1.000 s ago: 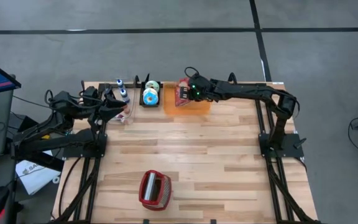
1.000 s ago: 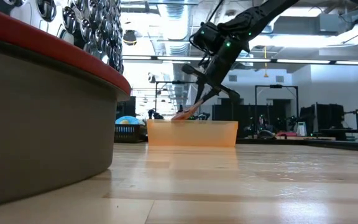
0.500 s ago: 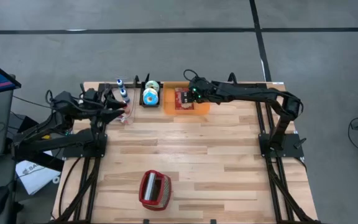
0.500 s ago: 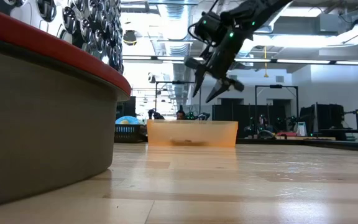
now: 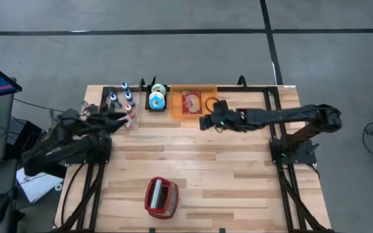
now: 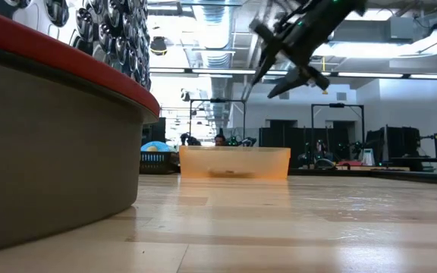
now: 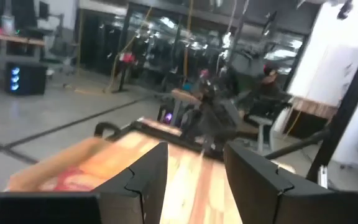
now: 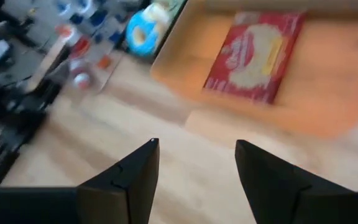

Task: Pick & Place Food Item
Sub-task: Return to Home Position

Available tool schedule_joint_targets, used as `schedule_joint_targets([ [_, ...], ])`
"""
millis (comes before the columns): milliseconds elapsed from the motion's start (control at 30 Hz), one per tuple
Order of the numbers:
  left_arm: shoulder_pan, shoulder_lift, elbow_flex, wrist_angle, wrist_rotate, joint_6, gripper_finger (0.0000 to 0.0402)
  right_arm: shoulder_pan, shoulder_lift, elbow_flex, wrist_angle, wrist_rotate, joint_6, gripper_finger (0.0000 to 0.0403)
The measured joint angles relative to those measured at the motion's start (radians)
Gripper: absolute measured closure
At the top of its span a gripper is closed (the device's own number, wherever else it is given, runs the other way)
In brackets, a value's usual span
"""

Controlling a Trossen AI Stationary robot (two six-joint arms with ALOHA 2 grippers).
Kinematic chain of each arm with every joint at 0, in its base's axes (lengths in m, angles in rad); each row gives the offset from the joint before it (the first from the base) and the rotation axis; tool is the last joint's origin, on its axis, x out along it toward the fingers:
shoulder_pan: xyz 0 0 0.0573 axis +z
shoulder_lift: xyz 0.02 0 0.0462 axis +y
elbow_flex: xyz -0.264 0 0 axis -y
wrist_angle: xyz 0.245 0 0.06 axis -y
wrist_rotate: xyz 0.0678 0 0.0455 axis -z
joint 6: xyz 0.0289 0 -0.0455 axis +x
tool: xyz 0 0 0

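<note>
The high view hangs well above and looks straight down on the whole surface (image 5: 206, 162), both arms and the floor around. The low view sits at surface height, close against the red basket (image 6: 51, 136), facing level across the wood to the orange bin (image 6: 234, 162) and the room behind. The left wrist view looks forward past the left pincer (image 7: 196, 149) across the surface toward the right arm (image 7: 211, 121). The right wrist view looks down past the right pincer (image 8: 197, 143) from near above the orange bin, sharing it, the red popcorn bag (image 8: 257, 53) and the blue donut (image 8: 143, 32) with the high view.
</note>
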State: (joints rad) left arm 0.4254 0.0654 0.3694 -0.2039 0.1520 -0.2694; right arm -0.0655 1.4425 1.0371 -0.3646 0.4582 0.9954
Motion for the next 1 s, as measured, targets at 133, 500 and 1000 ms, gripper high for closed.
schedule_joint_targets([
  [133, -0.020, 0.066, -0.085, 0.147, 0.003, 0.016, 0.0259, 0.049, -0.072, -0.060, 0.006, 0.005, 0.054, 0.0207],
  [500, -0.215, 0.052, -0.291, 0.259, -0.037, 0.082, 0.0330, 0.151, -0.110, -0.095, -0.027, 0.022, 0.145, 0.0229],
  [1000, -0.354, 0.095, -0.315, 0.097, -0.155, 0.203, 0.0385, 0.245, -0.097, -0.094, 0.026, -0.030, 0.154, 0.0233],
])
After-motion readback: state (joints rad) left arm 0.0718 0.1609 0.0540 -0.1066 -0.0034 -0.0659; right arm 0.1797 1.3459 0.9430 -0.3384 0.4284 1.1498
